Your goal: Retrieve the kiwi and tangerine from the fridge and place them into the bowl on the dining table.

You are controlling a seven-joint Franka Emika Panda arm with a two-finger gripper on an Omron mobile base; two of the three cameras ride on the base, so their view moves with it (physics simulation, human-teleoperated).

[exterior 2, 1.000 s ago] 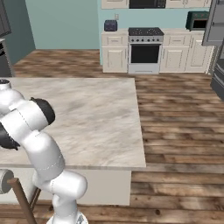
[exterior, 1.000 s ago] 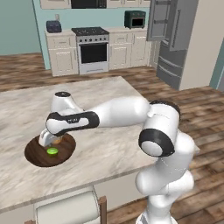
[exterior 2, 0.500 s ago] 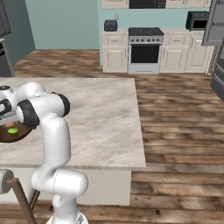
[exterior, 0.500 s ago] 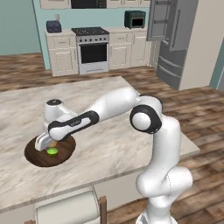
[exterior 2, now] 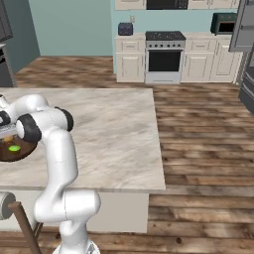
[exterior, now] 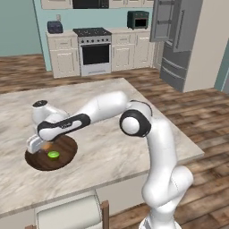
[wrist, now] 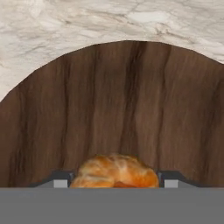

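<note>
The dark-brown wooden bowl [exterior: 42,162] [exterior 2: 10,155] [wrist: 122,100] sits on the dining table [exterior: 112,147] [exterior 2: 114,129] near its front left edge. The yellow-green kiwi [exterior: 53,154] [exterior 2: 14,148] lies inside it. My gripper [exterior: 41,145] [wrist: 114,181] hangs low over the bowl's left half, pointing down. The orange tangerine [exterior: 46,146] [wrist: 114,173] sits between its fingertips, just above the bowl's floor, with both tips against its sides. The grey fridge [exterior: 179,40] stands at the back right with an upper door swung open.
A chair back [exterior: 67,214] stands at the table's near edge, right below the bowl. The stove [exterior: 93,49] [exterior 2: 165,57] and cream cabinets line the far wall. Wood floor runs to the table's right.
The arm has folded, its elbow swinging in toward the table. The hand has shifted slightly left over the bowl and stayed low with the tangerine. The kiwi has not moved.
</note>
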